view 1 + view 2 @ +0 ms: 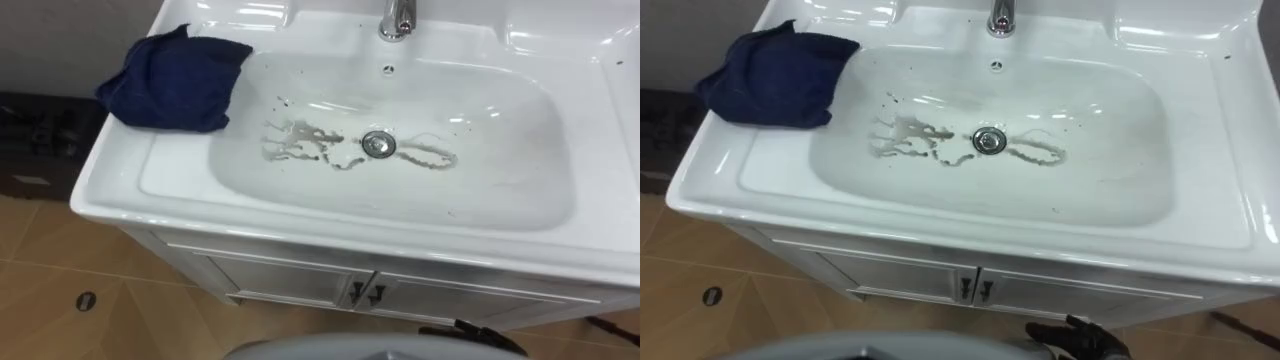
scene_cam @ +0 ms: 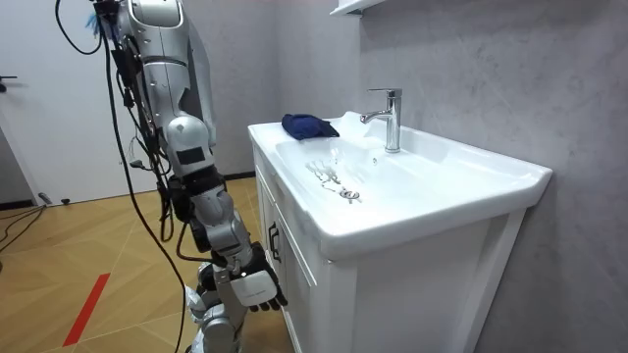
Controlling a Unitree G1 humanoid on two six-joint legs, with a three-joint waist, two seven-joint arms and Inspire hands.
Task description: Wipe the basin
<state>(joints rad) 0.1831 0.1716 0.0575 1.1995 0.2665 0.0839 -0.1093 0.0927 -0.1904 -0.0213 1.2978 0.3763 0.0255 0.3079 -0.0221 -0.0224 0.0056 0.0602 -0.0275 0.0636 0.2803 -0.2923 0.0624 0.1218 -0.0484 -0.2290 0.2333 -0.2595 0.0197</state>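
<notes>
Right hand (image 1: 1080, 338): low before white ceramic basin (image 1: 500, 150), fingers loose, empty.
Crumpled dark-blue cloth (image 1: 175, 80): far-left corner of counter (image 1: 112, 178), diagonally opposite.

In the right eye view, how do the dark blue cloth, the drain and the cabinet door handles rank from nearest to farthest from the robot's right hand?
Measured from the right hand, low at the view's bottom edge:
1. Cabinet door handles, just to its left, under the basin rim.
2. Drain, in the middle of the bowl.
3. Dark blue cloth, on the far left corner.
</notes>
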